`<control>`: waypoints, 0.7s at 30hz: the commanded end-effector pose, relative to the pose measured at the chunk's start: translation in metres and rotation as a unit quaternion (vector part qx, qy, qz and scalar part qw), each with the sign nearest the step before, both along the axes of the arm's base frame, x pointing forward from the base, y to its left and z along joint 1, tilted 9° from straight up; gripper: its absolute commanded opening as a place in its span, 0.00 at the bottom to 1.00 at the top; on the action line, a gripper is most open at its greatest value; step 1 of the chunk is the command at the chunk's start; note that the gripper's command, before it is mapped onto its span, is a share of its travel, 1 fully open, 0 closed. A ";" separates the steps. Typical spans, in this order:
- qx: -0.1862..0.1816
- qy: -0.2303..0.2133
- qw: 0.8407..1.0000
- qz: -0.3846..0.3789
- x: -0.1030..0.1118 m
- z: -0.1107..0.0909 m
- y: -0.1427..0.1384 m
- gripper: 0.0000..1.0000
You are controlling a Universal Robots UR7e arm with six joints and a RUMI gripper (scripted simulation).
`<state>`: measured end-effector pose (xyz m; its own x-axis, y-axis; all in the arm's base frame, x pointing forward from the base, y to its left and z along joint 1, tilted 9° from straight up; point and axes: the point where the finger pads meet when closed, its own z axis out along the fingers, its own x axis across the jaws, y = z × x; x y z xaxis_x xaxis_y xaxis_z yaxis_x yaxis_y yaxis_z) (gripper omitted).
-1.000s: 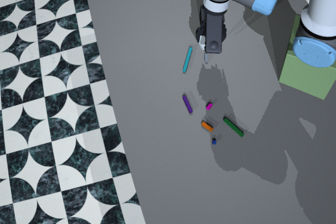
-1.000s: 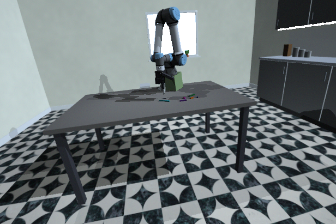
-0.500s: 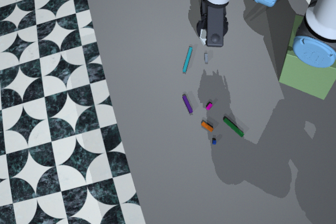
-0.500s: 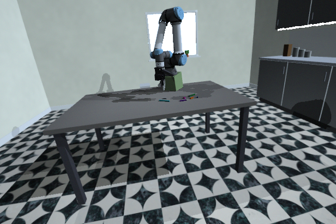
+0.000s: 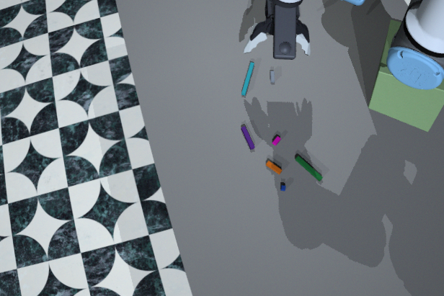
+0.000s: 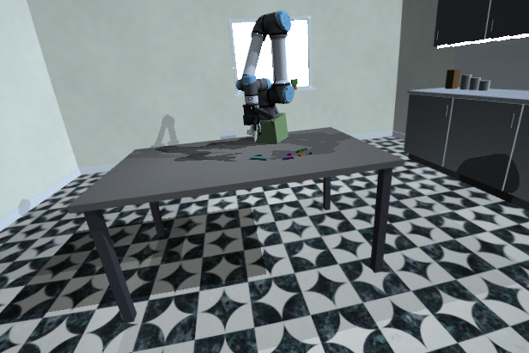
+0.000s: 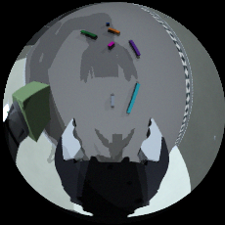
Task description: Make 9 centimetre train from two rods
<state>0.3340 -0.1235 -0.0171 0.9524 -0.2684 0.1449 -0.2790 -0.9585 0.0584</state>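
My gripper is open and empty, raised well above the table. A short grey rod lies flat on the table below it, apart from the fingers. A long turquoise rod lies beside the grey one, roughly parallel, with a gap between them. Further off lie a purple rod, a magenta rod, an orange rod, a green rod and a small blue rod, all separate from each other.
The rods lie on a grey table. The arm's green base block stands to the right of the rods. The table's left edge runs along the checkered floor.
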 end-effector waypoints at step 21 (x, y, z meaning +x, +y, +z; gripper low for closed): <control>-0.001 0.000 1.000 0.004 0.003 0.001 0.002 1.00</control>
<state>0.3351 -0.1226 -0.0168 0.9534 -0.2650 0.1443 -0.2756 -0.9595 0.0586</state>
